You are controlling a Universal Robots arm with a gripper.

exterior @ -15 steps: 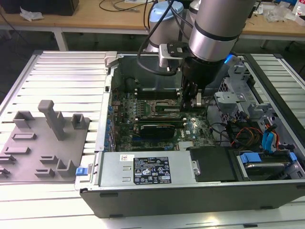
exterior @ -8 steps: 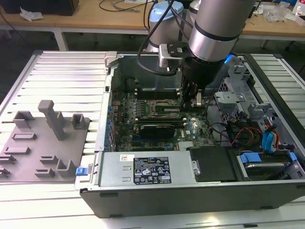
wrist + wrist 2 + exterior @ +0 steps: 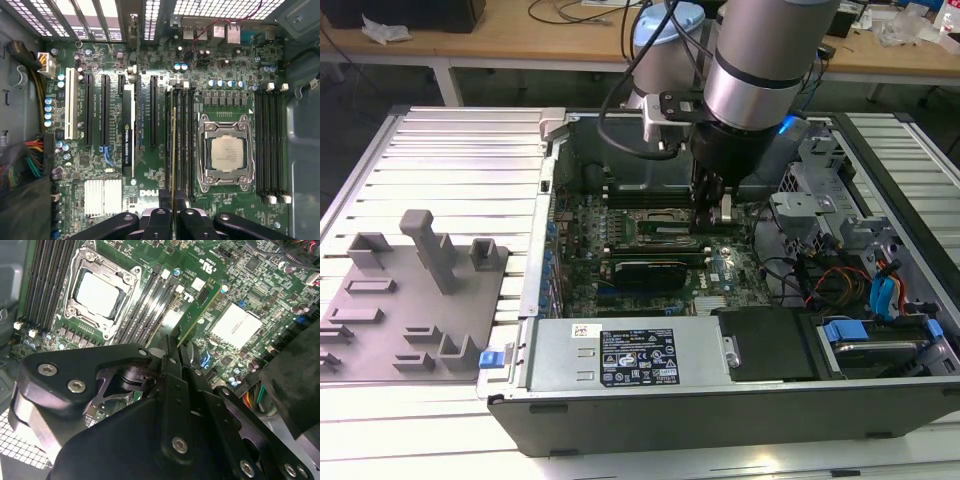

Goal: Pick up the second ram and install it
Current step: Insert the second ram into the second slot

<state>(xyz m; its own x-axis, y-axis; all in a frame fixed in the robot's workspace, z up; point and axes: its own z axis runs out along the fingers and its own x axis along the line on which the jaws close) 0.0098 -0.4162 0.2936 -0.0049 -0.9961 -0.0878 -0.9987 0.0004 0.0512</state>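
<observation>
1. Gripper (image 3: 176,347) in the second wrist view: jaws clenched on the upper edge of the ram stick (image 3: 200,312), a thin green board standing edge-on over the motherboard (image 3: 260,285).
2. Ram stick in the first wrist view (image 3: 173,150) runs lengthwise along the bank of black memory slots (image 3: 182,140) just beside the CPU socket (image 3: 226,152). It looks lined up with one slot of that bank; whether it is already seated I cannot tell.
3. Judgement on the step in hand: insertion into the slot. To do it well, keep the stick upright and parallel to the slot, lower edge centred between the slot walls, and press straight down without tilt, so both ends go in evenly and the end latches can close.
4. Risk, as a judgement: a skewed stick would ride on the slot wall or bind at one end.
5. Exterior view: arm (image 3: 765,60) reaches down into the open computer case (image 3: 720,410), gripper (image 3: 712,215) low over the board near its middle.
6. Farther off, toward the exterior view's left: grey parts fixture (image 3: 415,290) on the slatted table (image 3: 450,150).
</observation>
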